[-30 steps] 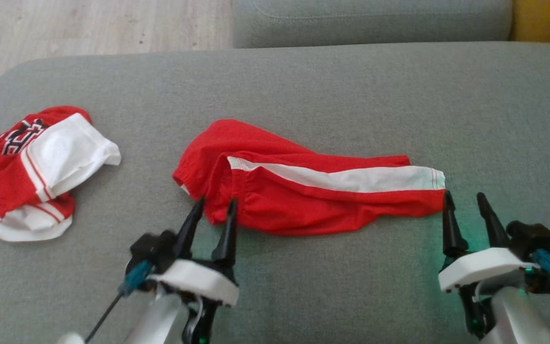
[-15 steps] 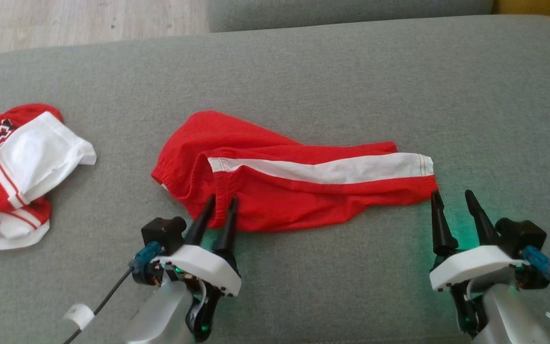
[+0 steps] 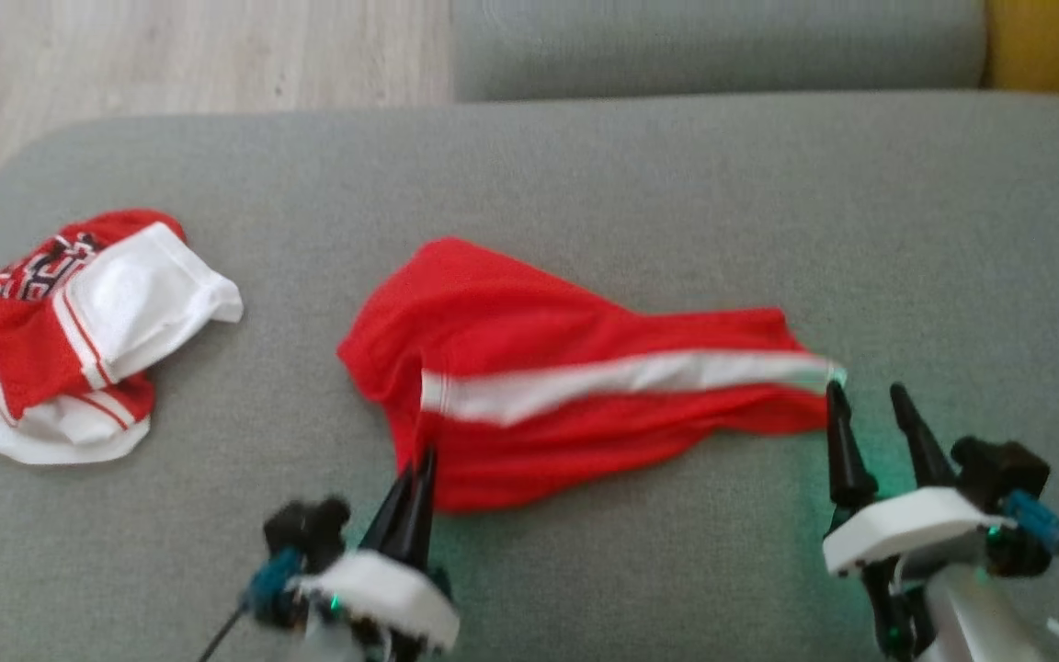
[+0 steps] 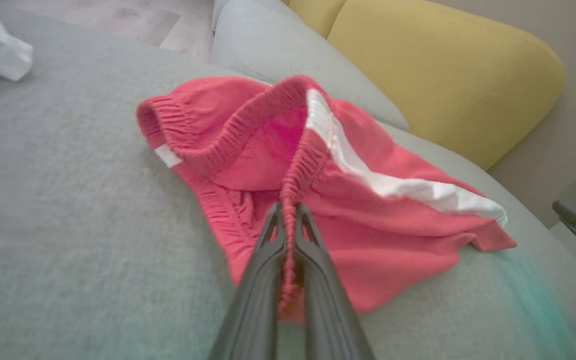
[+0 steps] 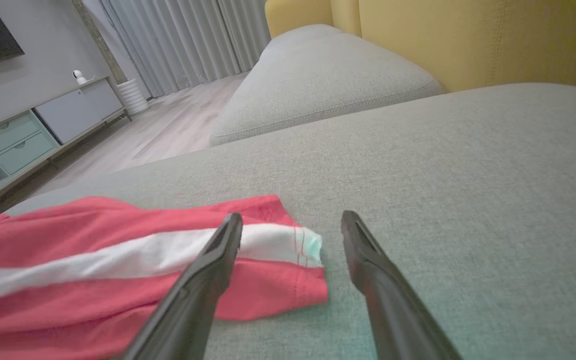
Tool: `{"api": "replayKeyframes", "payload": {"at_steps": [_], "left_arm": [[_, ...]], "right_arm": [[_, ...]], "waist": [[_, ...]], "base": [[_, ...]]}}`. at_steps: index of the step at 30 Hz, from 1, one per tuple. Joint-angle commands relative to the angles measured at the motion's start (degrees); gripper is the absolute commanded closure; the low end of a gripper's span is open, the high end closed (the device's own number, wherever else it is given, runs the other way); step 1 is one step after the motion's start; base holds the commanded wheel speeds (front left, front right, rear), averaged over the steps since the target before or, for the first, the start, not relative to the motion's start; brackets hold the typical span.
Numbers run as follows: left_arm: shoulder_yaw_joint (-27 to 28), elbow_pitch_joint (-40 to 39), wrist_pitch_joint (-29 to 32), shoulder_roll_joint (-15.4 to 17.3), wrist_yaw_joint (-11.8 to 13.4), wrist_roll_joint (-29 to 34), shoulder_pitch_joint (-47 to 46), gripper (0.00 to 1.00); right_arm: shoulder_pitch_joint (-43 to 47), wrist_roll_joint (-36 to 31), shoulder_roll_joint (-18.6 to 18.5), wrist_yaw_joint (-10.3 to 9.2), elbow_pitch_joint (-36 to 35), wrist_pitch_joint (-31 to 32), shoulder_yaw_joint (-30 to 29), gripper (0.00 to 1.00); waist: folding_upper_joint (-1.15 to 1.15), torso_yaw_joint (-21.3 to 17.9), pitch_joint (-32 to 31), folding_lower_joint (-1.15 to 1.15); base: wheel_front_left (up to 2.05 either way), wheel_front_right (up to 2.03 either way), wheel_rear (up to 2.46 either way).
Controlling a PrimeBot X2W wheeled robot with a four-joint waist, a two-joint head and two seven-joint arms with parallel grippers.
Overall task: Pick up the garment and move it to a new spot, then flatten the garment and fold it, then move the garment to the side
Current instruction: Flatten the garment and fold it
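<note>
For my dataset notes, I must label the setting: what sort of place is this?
Probably a home living room: a grey sofa, long curtains and a low cabinet with drawers.

Grey fabric seat cushion (image 3: 585,184) before me: wide, flat, rounded at its far-left corner. Two garments lie on it, well apart.

Middle: red shorts (image 3: 529,322), lengthwise from my left to my right, with one white side stripe (image 3: 621,377) uppermost. The elastic waistband (image 4: 248,125) is at my left end, bunched and gaping, with its near part drawn up into a ridge off the weave. The leg hem (image 5: 310,290) is at my right end, flat on the cushion.

Far left: crumpled red-and-white garment (image 3: 61,340) with dark lettering, heaped near the cushion's left edge.

A green glow (image 3: 805,469) tints the near strip of fabric.
</note>
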Motion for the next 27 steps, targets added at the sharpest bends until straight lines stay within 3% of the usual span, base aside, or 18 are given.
{"api": "replayKeyframes", "payload": {"at_steps": [1,2,3,4,5,6,16,27], "left_arm": [[3.55,-1.29,-0.29,0.40,-0.25,1.36,0.15,1.00],[4.31,-1.22,-0.29,0.40,-0.27,1.88,0.96,0.88],[4.31,-1.22,-0.29,0.40,-0.27,1.88,0.96,0.88],[5.20,-1.22,-0.29,0.45,-0.28,2.61,1.74,0.64],[6.20,-1.29,-0.29,0.51,-0.29,3.33,2.53,0.05],[7.24,-1.32,-0.29,0.57,-0.29,4.05,3.31,0.00],[17.72,-9.20,-0.29,0.44,1.54,12.75,9.50,0.00],[15.64,-11.08,-0.29,0.41,1.68,13.26,9.92,0.00]], "right_arm": [[0.41,0.76,0.58,0.20,-1.14,-0.38,1.64,0.00],[0.64,0.93,0.62,0.20,-1.10,-0.38,1.74,0.00],[0.64,0.93,0.62,0.20,-1.10,-0.38,1.74,0.00],[0.86,1.09,0.66,0.20,-1.08,-0.38,1.84,0.00],[1.08,1.18,0.69,0.20,-1.07,-0.38,1.96,0.00],[1.28,1.20,0.71,0.20,-1.12,-0.38,2.05,0.00],[3.69,-0.46,0.77,0.20,-5.47,-0.38,1.64,0.00],[4.05,-1.33,0.78,0.20,-6.15,-0.38,2.15,0.00]], "waist": [[0.00,0.24,-2.07,0.01],[0.00,0.13,-2.41,0.01],[0.00,0.13,-2.41,0.01],[0.00,-0.04,-2.78,0.01],[0.00,-0.22,-3.04,0.01],[0.00,-0.48,-3.30,0.01],[0.00,-1.91,-3.76,0.01],[0.00,-1.77,-3.42,0.01]], "base": [[0.00,0.00,0.00],[0.00,0.00,0.00],[0.00,0.00,0.00],[0.00,0.00,0.00],[0.00,0.00,0.00],[0.00,0.00,0.00],[0.00,0.00,0.00],[0.00,0.00,0.00]]}}
